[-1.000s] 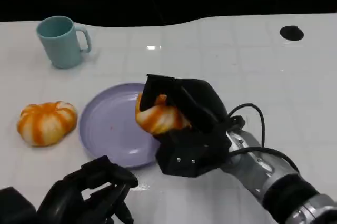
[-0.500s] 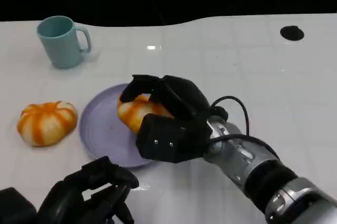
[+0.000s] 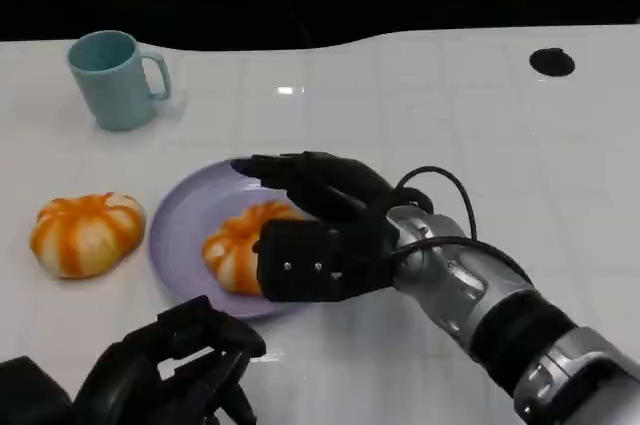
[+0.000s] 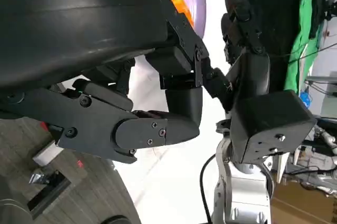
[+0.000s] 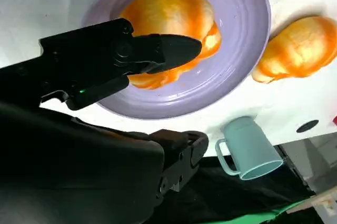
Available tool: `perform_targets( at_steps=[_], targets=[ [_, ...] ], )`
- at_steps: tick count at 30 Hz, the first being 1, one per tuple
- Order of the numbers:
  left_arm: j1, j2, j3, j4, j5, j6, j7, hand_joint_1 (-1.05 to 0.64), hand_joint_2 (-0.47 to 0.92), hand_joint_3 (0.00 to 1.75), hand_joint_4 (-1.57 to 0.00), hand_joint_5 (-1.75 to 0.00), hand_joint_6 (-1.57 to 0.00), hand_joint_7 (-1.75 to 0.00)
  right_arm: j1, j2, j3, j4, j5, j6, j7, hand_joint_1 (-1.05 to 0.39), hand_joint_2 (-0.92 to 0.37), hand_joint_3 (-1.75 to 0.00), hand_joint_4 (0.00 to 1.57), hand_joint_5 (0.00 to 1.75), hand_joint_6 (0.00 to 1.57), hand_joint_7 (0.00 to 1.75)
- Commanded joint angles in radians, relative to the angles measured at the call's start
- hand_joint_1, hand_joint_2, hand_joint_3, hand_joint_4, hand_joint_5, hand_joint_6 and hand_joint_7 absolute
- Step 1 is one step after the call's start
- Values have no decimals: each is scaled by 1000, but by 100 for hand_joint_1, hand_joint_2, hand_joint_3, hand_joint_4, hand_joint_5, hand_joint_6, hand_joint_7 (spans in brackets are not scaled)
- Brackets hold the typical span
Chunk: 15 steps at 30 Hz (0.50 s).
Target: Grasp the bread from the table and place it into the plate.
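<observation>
Right hand (image 3: 318, 235) is spread open above the bread (image 3: 238, 243), holding nothing. Bread already lies in the plate (image 3: 180, 223); I judge only pulling the hand away is left.

The right robot hand (image 3: 315, 230) has moved sideways over the plate (image 3: 180, 235) and spread its fingers; the bread (image 3: 235, 245) now lies on the plate beneath them, released.

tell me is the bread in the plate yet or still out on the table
In. One bread lies inside the purple plate, right hand spread over it. A second bread sits on the table.
</observation>
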Motion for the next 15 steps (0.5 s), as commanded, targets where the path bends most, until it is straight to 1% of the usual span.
perform_targets(
  at_steps=[1, 6, 10, 12, 15],
  targets=[
    [4, 12, 6, 5, 0, -15, -13, -39, 92, 45, -68, -166, -71, -123, 22, -25, 7, -40, 0, 23, 21, -74, -92, -33, 0, 3, 16, 0],
    [4, 9, 0, 7, 7, -23, -8, -39, 92, 45, -68, -165, -71, -122, 55, -60, 8, -99, -5, 18, 28, -73, -92, -33, 3, 5, 17, 1],
    [2, 6, 0, 7, -5, -16, -10, -39, 92, 45, -69, -165, -71, -122, 113, -111, 4, -209, -5, 13, 52, -72, -92, -34, 6, 7, 17, 1],
    [1, 5, 0, 9, -7, -17, -10, -40, 92, 45, -69, -165, -71, -122, 134, -128, 3, -249, -5, 10, 56, -72, -92, -34, 9, 8, 19, 1],
    [0, 5, -2, 11, -3, -22, -11, -40, 92, 45, -69, -165, -71, -122, 213, -172, -20, -350, 26, -29, 61, -68, -92, -30, 13, 11, 22, 3]
  ],
)
